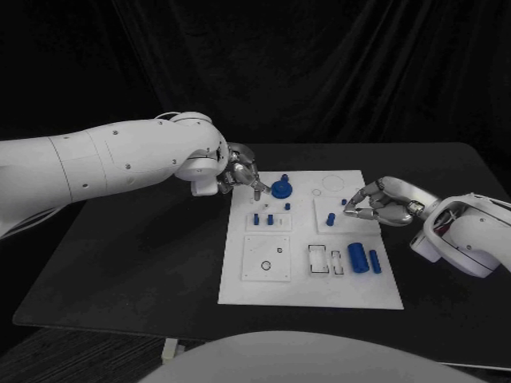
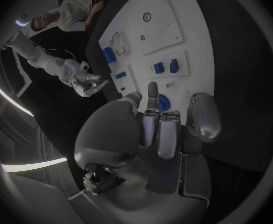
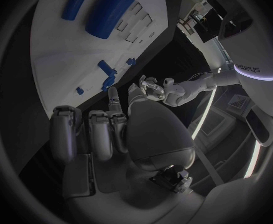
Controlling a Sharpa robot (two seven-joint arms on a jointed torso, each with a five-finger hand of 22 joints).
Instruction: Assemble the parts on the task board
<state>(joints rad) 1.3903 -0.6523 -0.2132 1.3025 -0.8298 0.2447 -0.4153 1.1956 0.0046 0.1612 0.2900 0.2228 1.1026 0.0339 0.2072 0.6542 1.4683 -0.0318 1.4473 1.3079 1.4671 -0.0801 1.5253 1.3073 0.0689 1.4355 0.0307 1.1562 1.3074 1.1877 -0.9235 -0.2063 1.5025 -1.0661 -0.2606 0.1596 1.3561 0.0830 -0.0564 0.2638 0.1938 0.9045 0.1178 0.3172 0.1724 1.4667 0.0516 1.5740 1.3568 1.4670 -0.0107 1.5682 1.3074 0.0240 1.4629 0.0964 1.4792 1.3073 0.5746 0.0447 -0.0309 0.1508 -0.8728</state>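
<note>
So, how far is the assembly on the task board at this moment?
Early, it seems. Already done: small blue pegs appear to stand in a plate on the task board. In hand: nothing I can see; the left robot hand is at the round blue part, the right robot hand beside the board's right edge. Left: two blue cylinders lying loose.

Head view: a camera above and behind the arms looks steeply down on the black table (image 1: 140,263), taking in the whole white task board (image 1: 307,279). Left wrist view: a fisheye camera close behind the left hand (image 2: 164,127) faces along its fingers toward the board. Right wrist view: likewise behind the right hand (image 3: 105,129); all three views share the board.
</note>
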